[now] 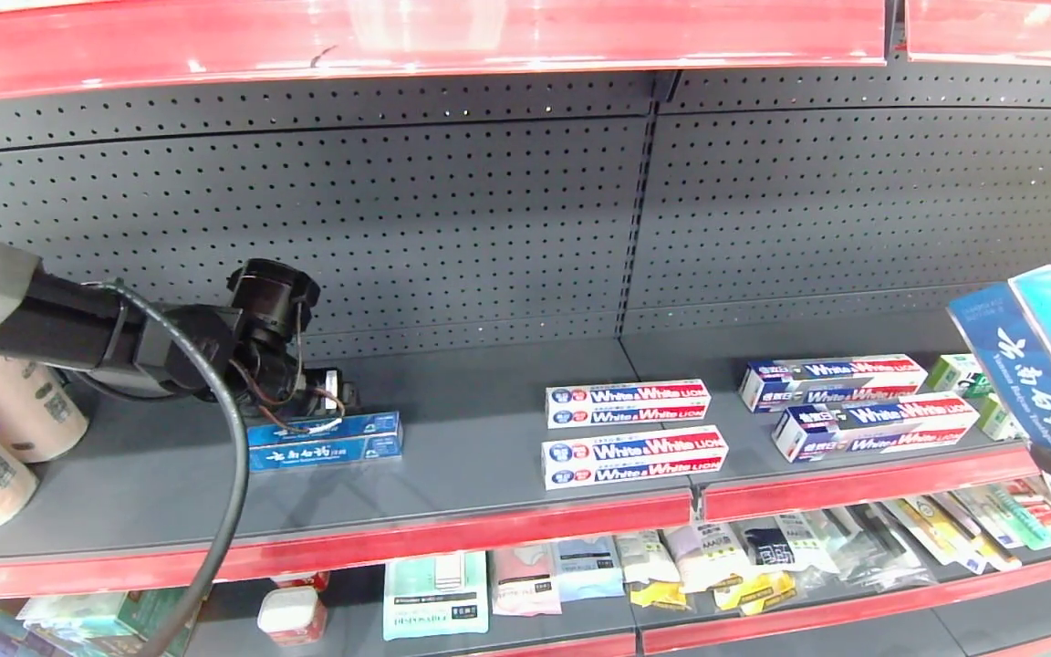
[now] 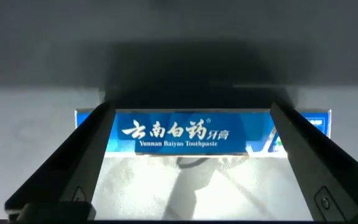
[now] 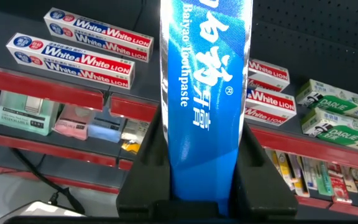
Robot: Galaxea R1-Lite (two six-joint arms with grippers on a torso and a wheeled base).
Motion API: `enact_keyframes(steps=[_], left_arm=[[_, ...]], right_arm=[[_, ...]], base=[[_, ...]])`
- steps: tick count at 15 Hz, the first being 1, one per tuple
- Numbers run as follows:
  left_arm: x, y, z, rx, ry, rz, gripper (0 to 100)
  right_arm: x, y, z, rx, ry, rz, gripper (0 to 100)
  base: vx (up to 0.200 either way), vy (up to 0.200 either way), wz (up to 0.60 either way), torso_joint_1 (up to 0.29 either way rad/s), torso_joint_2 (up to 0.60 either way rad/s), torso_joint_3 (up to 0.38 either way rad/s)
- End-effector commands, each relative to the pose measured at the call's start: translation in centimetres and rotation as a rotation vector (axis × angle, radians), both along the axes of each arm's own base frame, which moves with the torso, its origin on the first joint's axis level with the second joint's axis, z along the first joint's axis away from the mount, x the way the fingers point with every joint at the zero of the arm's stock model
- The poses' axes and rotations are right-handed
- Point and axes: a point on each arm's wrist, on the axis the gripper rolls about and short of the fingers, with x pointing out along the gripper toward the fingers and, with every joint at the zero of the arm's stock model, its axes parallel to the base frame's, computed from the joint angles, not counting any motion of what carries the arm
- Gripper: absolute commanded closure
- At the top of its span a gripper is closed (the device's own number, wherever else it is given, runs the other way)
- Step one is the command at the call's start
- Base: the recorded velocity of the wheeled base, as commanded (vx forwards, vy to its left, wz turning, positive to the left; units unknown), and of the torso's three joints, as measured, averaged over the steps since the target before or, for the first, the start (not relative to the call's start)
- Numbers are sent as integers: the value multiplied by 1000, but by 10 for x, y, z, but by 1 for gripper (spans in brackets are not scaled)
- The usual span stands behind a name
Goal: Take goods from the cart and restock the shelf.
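My left gripper (image 2: 190,121) has its jaws spread wide, and a blue toothpaste box (image 1: 325,441) is lying flat across the gap right at the tips. It's longer than the opening, so I'm not pinching anything there. That box sits on the left part of the grey shelf (image 1: 480,429), well back from the red front edge.

My right gripper (image 3: 204,152) is clamped on a second blue box (image 3: 205,87). That one's up in the air and tilted, off the near right end of the shelf.

Two white toothpaste boxes (image 1: 628,403) lie mid-shelf, one behind the other. Another white pair (image 1: 872,424) sits further right, with green boxes (image 1: 954,370) just past them. Wrapped paper rolls (image 1: 15,401) are at the far left, and small packets (image 1: 671,557) fill the shelf below.
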Motion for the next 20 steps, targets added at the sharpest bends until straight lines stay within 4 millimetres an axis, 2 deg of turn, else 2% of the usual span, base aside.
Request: enact_keyframes(steps=[1, 4, 8, 16, 20], left_arm=[[0, 0, -3, 2, 11, 1, 0], [4, 1, -14, 3, 35, 9, 0], [8, 0, -18, 0, 31, 3, 0], [9, 0, -16, -3, 22, -1, 0], [9, -1, -7, -8, -3, -4, 0]], right_arm=[[0, 0, 0, 0, -1, 0, 100], [0, 0, 0, -2, -3, 1, 100], [0, 0, 0, -2, -3, 1, 100], [-1, 0, 0, -4, -2, 0, 100], [0, 0, -1, -4, 1, 0, 100]], base=[[0, 0, 0, 0, 0, 0], [0, 0, 0, 0, 0, 0], [0, 0, 0, 0, 0, 0], [0, 0, 0, 0, 0, 0], [0, 0, 0, 0, 0, 0]])
